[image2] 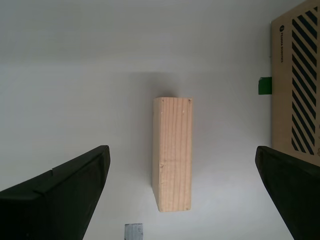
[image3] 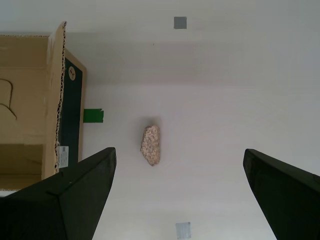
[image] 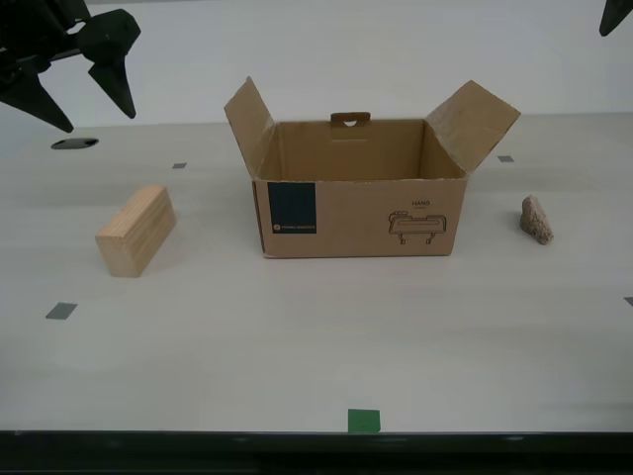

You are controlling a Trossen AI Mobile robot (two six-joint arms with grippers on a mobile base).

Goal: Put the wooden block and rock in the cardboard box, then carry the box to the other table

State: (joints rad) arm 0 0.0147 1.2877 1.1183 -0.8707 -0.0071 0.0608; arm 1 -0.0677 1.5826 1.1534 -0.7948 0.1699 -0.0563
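Note:
The cardboard box (image: 361, 203) stands open in the middle of the table, flaps raised, and a thin dark cord shows inside it. The wooden block (image: 136, 230) lies at the exterior view's left and the rock (image: 536, 220) at its right, both on the table. My second gripper (image: 96, 117) hangs open high above the wooden block (image2: 173, 152), with nothing between its fingers (image2: 65, 195). My first gripper (image3: 180, 151) is open above the rock (image3: 151, 144), and only its tip (image: 615, 18) shows in the exterior view. The other table is out of view.
A green tape square (image: 363, 421) marks the table's front edge. Small grey markers (image: 60, 311) dot the surface. A dark oval hole (image: 74, 143) sits at the back on the exterior view's left. A box flap (image3: 30, 100) stands raised to the left of the rock.

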